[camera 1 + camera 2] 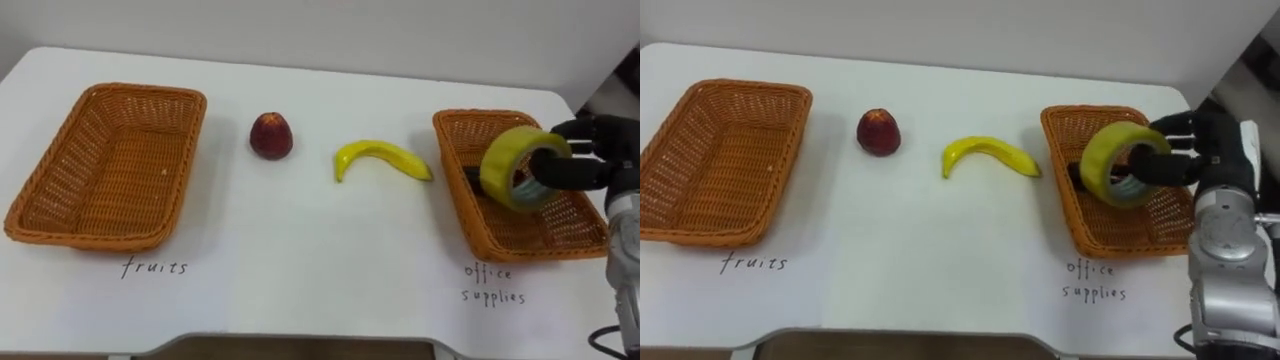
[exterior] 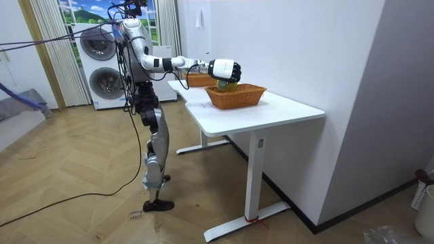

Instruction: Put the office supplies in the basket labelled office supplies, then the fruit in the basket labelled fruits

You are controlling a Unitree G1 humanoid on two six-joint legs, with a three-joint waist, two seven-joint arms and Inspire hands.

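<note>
One yellow tape roll (image 1: 499,162) in right robot hand (image 1: 592,150), over office-supplies basket (image 1: 460,205)

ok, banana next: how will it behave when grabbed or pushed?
The banana lies curved on its side on the table, so a push would probably pivot it, not roll it. Its skin looks smooth, maybe slippery. Likely holds its shape when lifted, but could bruise.

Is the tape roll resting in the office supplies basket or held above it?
Held. The right robot hand curls its fingers through the tape roll, which hangs tilted over the right basket.
</note>
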